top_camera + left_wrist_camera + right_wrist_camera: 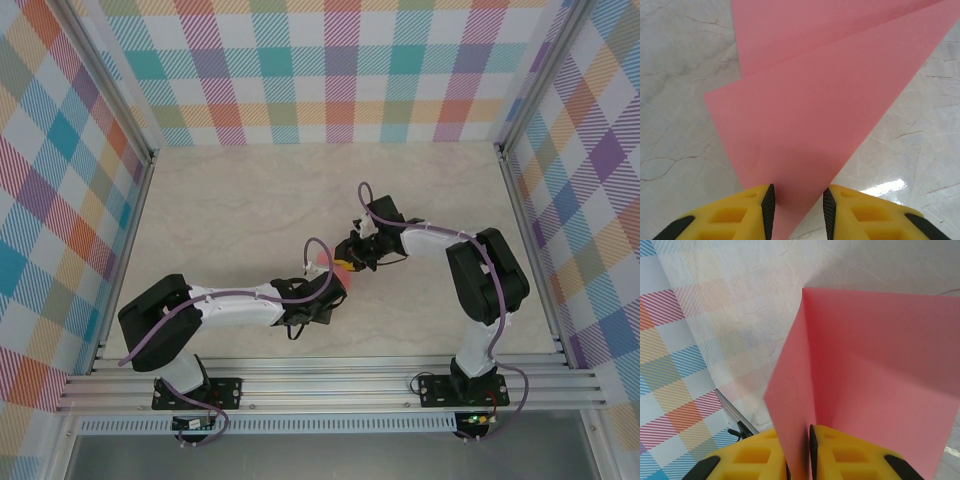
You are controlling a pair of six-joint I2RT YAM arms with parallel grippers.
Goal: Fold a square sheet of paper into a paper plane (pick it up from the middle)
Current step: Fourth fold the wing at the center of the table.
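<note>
A thin salmon-pink paper sheet, already folded into overlapping pointed flaps, is held up between the two arms near the middle of the pale marble-patterned counter, a little toward the near edge.

In the right wrist view, the right gripper is clamped on the sheet. Its yellow fingers with black pads are drawn almost together, and a folded edge of the paper is pinched upright between them. From that pinch the sheet fans outward, a sharp crease running away from the pads.

In the left wrist view, the left gripper has its jaws parted. A narrow tapering end of the sheet passes through the gap between the fingers, and some counter shows beside it; whether either pad touches the paper cannot be told. Two layers are visible here, one triangular flap lying over another.

From above, both grippers meet tip to tip at the paper, the left gripper coming from the near left and the right gripper from the right. Colourful plaid walls enclose the counter.
</note>
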